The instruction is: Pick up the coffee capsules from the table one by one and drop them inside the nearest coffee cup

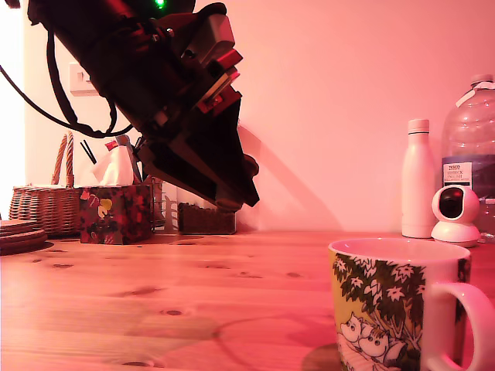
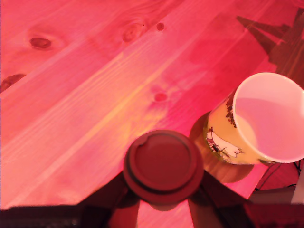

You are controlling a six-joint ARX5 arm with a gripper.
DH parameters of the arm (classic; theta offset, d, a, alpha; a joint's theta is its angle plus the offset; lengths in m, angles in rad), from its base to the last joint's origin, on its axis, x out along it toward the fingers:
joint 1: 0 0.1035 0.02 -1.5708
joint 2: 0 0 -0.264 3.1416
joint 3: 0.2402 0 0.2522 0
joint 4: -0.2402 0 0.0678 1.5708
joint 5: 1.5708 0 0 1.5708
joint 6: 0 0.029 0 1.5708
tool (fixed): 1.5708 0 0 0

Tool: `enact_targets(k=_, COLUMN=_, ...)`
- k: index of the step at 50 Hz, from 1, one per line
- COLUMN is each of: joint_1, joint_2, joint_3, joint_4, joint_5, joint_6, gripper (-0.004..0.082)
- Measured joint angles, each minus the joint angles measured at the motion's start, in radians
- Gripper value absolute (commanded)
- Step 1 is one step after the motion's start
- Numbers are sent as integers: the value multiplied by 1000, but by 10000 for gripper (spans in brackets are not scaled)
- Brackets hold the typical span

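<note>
A round dark-red coffee capsule point(image 2: 164, 166) is held between the two dark fingers of my gripper point(image 2: 164, 189), which is shut on it above the table point(image 2: 71, 118). The coffee cup point(image 2: 266, 118), white inside with leafy print and yellow base, stands upright close beside the capsule, and it looks empty. In the exterior view the black arm slants down from the upper left, with the gripper point(image 1: 236, 193) hanging well above the wooden table point(image 1: 155, 301). The cup point(image 1: 394, 301) stands at the exterior view's front right, handle to the right. I cannot make out the capsule in that view.
At the back on the exterior view's left stand a wicker basket point(image 1: 46, 205), a floral tissue box point(image 1: 116, 212), stacked coasters point(image 1: 19, 236) and a clear container with dark contents point(image 1: 206, 219). At the back right stand a white bottle point(image 1: 418, 182), a small white camera point(image 1: 455, 215) and a clear plastic bottle point(image 1: 472, 147).
</note>
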Motion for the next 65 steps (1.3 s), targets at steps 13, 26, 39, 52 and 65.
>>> enact_targets(k=13, joint_1=1, joint_2=-2, joint_3=-2, joint_4=83, joint_5=-6, joint_6=-8, gripper=201)
enact_targets(k=26, joint_1=-4, joint_2=-2, joint_3=-2, joint_4=127, joint_5=20, joint_6=33, gripper=201)
enact_targets(k=39, joint_1=-32, joint_2=-40, joint_3=-2, joint_4=129, joint_5=20, joint_6=64, gripper=201)
enact_targets(k=52, joint_1=-80, joint_2=-78, joint_3=-2, joint_4=120, joint_5=20, joint_6=115, gripper=201)
enact_targets(k=65, joint_1=-165, joint_2=-78, joint_3=-2, joint_4=109, joint_5=6, joint_6=138, gripper=201)
